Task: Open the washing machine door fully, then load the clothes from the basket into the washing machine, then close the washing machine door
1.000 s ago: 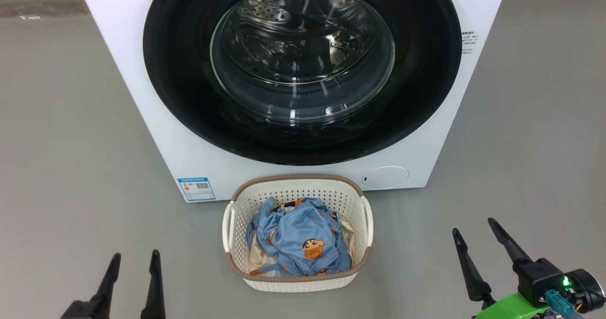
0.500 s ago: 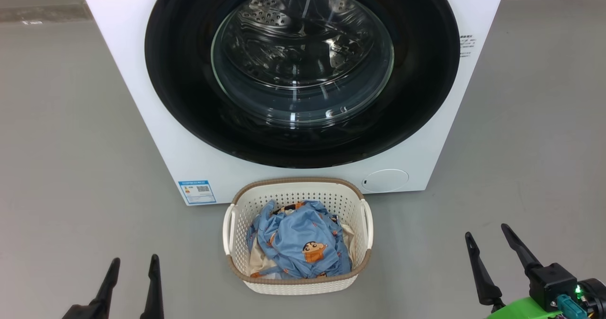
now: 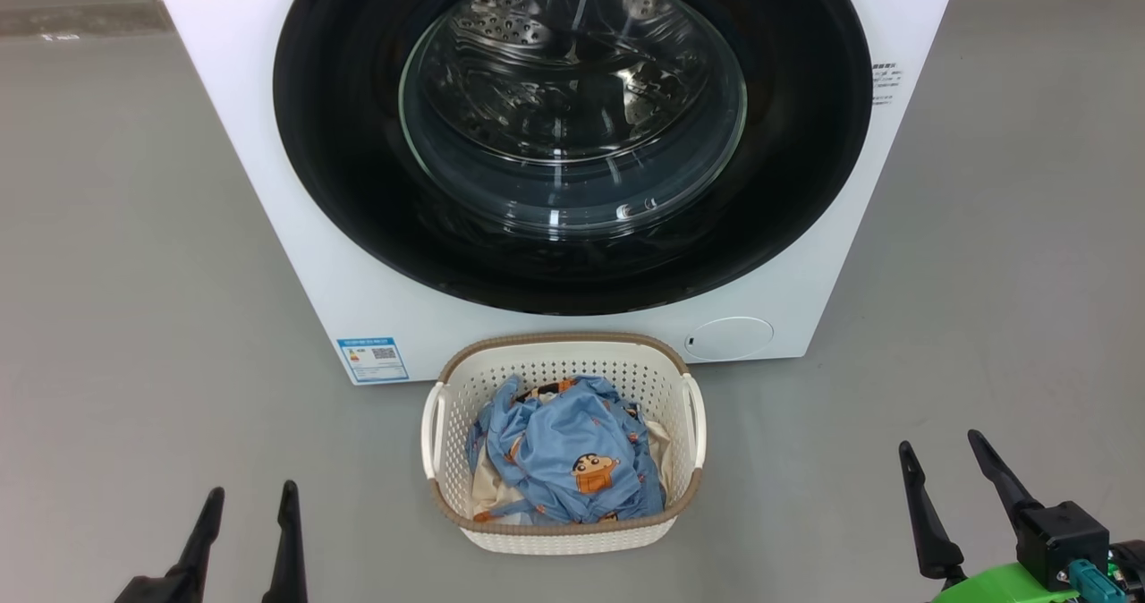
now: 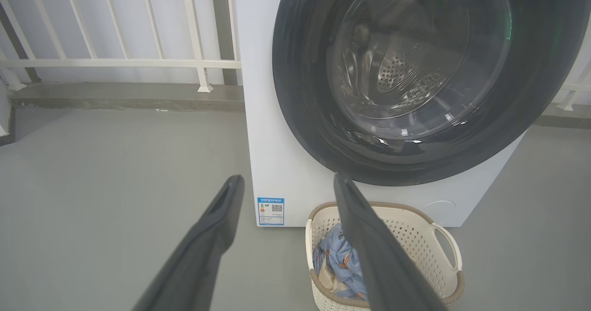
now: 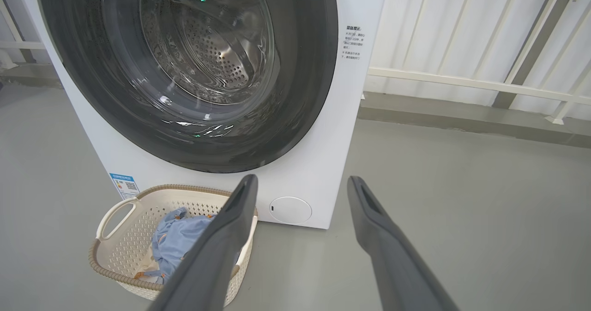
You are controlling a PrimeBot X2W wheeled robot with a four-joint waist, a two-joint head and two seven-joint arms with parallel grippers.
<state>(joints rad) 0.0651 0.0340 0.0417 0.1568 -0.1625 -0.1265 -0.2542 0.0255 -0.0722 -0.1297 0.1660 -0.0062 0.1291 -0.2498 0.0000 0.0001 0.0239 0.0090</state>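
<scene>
At the lower left of the head view, the left gripper (image 3: 252,494) stood with its two long dark fingers apart, holding nothing. At the lower right, the right gripper (image 3: 941,444) gaped empty too. Between them, at lower centre, the small cream-white perforated plastic basket (image 3: 564,539) sat on the grey floor (image 3: 134,272), holding the light blue cartoon-printed clothes (image 3: 572,455). Just behind it, across the upper frame, rose the big white boxy washing machine (image 3: 295,227), its large round glossy black door (image 3: 340,138) slightly ajar.

You see glossy black washing machine door (image 3: 340,138), perforated plastic basket (image 3: 564,531), soft printed cloth clothes (image 3: 564,451), matt grey floor (image 3: 134,272)
</scene>
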